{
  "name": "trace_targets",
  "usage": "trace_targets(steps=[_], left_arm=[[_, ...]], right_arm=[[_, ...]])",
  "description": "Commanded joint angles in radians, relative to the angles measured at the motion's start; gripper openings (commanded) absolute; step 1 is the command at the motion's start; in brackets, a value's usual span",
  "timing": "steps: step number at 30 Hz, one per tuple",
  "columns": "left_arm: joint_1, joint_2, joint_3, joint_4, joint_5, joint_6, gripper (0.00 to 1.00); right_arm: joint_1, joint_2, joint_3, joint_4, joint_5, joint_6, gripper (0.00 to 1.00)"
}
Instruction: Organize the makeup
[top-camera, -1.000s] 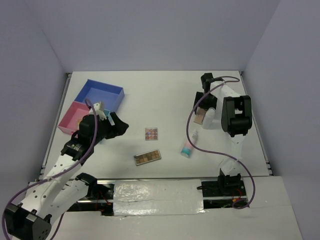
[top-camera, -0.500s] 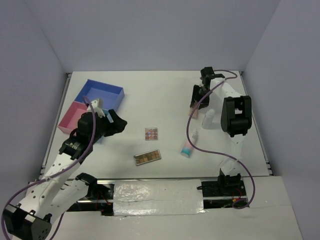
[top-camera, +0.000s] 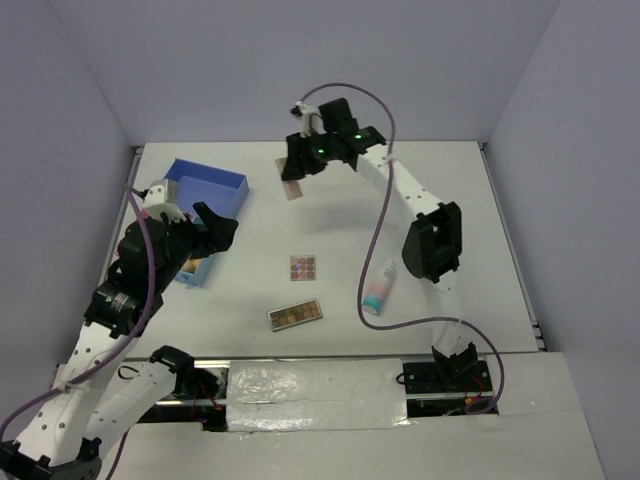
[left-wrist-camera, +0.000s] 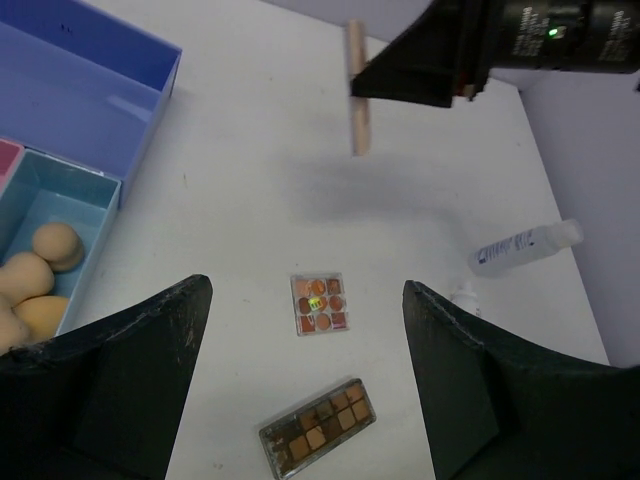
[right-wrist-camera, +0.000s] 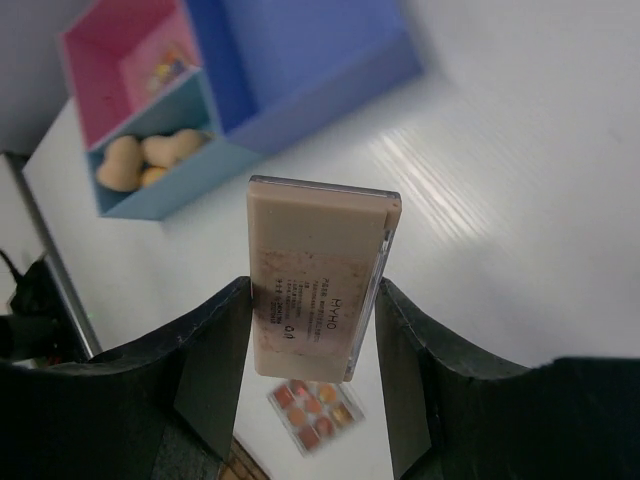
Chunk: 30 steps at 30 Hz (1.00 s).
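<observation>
The right hand (right-wrist-camera: 312, 300) pinches the beige compact (right-wrist-camera: 322, 250) across its two long edges at the lower half. The upper end juts free past the fingertips, and the whole thing is aloft above the bench (right-wrist-camera: 520, 200). It looks like a rigid, light, glossy shell with a hinged lid, so it is probably slippery and apt to pivot. A grip nearer mid-length on those same edges seems safest. Under the hand lies a square palette (right-wrist-camera: 315, 405). Farther ahead stands the tray (right-wrist-camera: 330, 95), with peach sponges (right-wrist-camera: 150, 155) in its teal cell. The left hand (left-wrist-camera: 305, 292) gapes wide, holding nothing.
</observation>
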Motion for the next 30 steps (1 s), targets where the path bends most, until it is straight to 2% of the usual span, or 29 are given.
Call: trace_targets(steps=[1, 8, 13, 14, 15, 23, 27, 30], left_arm=[[-0.005, -0.04, 0.062, -0.026, -0.035, -0.007, 0.9], [-0.005, -0.088, 0.067, -0.02, -0.043, -0.093, 0.9], [-0.004, -0.137, 0.059, -0.038, -0.059, -0.131, 0.9], [-0.004, -0.152, 0.059, -0.046, -0.064, -0.138, 0.9], [-0.004, -0.16, 0.061, -0.063, -0.067, -0.141, 0.9], [-0.005, -0.207, 0.088, -0.146, -0.109, -0.153, 0.9], [-0.004, -0.227, 0.1, -0.173, -0.121, -0.158, 0.9], [-0.004, -0.253, 0.094, -0.187, -0.128, -0.167, 0.91]], right_arm=[[0.096, 0.097, 0.135, 0.121, -0.127, -0.049, 0.13], [0.228, 0.148, 0.085, 0.521, -0.279, 0.082, 0.13], [0.302, 0.259, 0.226, 0.721, -0.261, 0.229, 0.13], [0.32, 0.285, 0.227, 0.767, -0.253, 0.302, 0.13], [0.331, 0.295, 0.229, 0.841, -0.218, 0.333, 0.13], [0.437, 0.388, 0.232, 1.023, 0.044, 0.481, 0.14], [0.471, 0.453, 0.31, 1.011, 0.135, 0.504, 0.15], [0.498, 0.444, 0.263, 1.013, 0.254, 0.502, 0.17]])
